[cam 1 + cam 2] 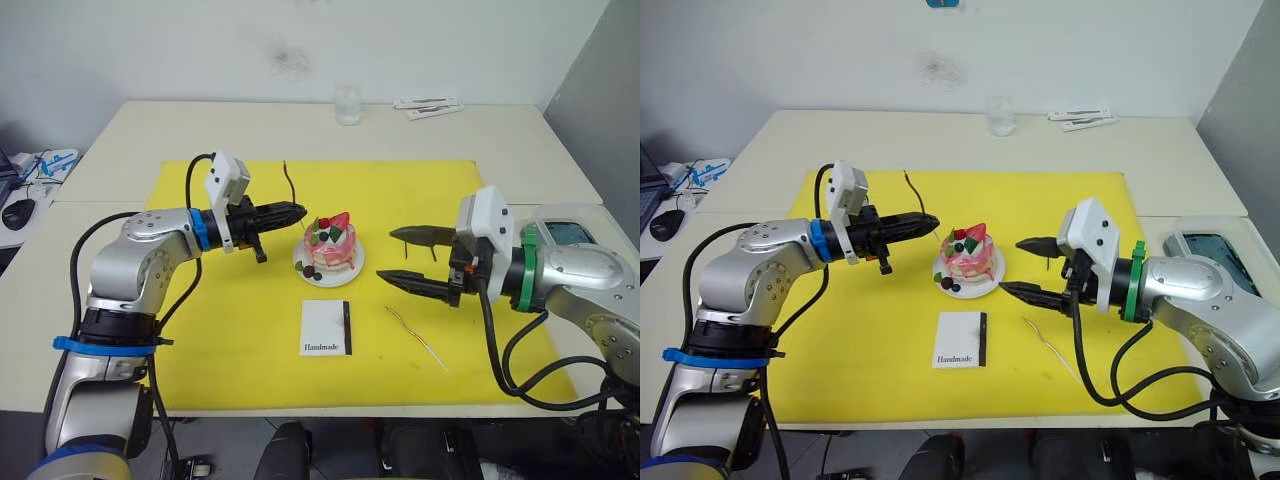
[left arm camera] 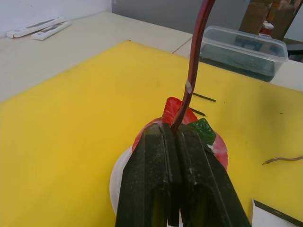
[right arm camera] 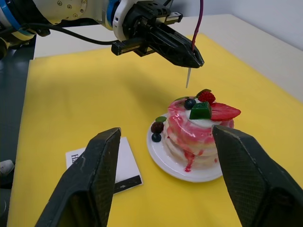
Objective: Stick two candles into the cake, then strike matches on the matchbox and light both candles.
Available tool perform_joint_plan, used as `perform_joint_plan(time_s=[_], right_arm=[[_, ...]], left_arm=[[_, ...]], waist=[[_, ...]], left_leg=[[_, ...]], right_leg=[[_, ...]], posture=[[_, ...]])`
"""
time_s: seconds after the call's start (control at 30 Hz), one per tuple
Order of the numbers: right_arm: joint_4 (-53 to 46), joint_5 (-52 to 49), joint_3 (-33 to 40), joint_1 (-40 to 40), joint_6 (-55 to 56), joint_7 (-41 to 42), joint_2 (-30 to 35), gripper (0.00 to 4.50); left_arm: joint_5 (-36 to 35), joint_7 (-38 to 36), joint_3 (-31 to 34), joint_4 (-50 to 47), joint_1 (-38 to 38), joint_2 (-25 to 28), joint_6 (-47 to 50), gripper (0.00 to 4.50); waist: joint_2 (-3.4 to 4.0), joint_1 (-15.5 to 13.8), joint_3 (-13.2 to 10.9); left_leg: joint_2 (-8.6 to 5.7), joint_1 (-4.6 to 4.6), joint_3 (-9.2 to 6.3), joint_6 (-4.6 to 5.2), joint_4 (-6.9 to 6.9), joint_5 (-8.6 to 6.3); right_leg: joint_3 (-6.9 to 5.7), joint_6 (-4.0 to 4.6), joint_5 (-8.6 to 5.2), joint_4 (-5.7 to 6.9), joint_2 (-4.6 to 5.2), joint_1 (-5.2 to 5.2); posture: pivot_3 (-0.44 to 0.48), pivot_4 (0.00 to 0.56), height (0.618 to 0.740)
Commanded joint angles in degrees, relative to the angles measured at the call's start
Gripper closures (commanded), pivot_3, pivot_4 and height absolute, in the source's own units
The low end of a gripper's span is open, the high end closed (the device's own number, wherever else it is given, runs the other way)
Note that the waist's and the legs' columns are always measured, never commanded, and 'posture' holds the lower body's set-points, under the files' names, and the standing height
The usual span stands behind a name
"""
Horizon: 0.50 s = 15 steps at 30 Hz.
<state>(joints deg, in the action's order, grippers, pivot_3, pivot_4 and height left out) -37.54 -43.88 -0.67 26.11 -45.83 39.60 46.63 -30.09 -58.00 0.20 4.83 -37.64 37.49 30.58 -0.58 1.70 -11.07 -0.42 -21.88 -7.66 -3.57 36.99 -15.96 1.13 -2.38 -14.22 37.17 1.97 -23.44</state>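
Left pincer [image 1: 298, 212] clenched on candle [image 1: 289, 181] beside cake [image 1: 330, 247]; right pincer [image 1: 396, 258] spread wide.

left tool [image 1: 297, 212] — pinching candle [image 1: 289, 180] | right tool [image 1: 405, 258] — spread beside cake [image 1: 330, 246]

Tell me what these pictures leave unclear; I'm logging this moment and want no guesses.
- Left wrist view: the left gripper covers most of the cake; the candle it holds runs off the top edge.
- Head views: the matches beyond the right gripper are too thin to count there.
- Right wrist view: a right gripper finger covers part of the matchbox.
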Motion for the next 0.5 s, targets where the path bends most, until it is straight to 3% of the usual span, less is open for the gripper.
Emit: perform_joint_plan(time_s=[0.03,0.5], right_arm=[[-2.3,0.76,0.65,-0.08,0.96,0.4,0.32,1.46],[-2.41,1.83,1.76,-1.48,1.5,1.93,0.85,1.46]], left_arm=[[1.38,-0.11,0.67,0.23,-0.24,-0.61,-2.38,4.5],[2.91,-0.18,1.01,1.7,-0.03,-3.02,-3.12,4.5]], waist=[[0.0,0.0,0.0],[0.0,0.0,0.0]], left_leg=[[0.0,0.0,0.0,0.0,0.0,0.0],[0.0,0.02,-0.01,0.0,0.05,0.0]], right_leg=[[0.0,0.0,0.0,0.01,0.0,0.0],[0.0,0.01,0.01,0.08,0.0,0.0]], posture=[[0.0,0.15,0.74],[0.0,0.15,0.74]])
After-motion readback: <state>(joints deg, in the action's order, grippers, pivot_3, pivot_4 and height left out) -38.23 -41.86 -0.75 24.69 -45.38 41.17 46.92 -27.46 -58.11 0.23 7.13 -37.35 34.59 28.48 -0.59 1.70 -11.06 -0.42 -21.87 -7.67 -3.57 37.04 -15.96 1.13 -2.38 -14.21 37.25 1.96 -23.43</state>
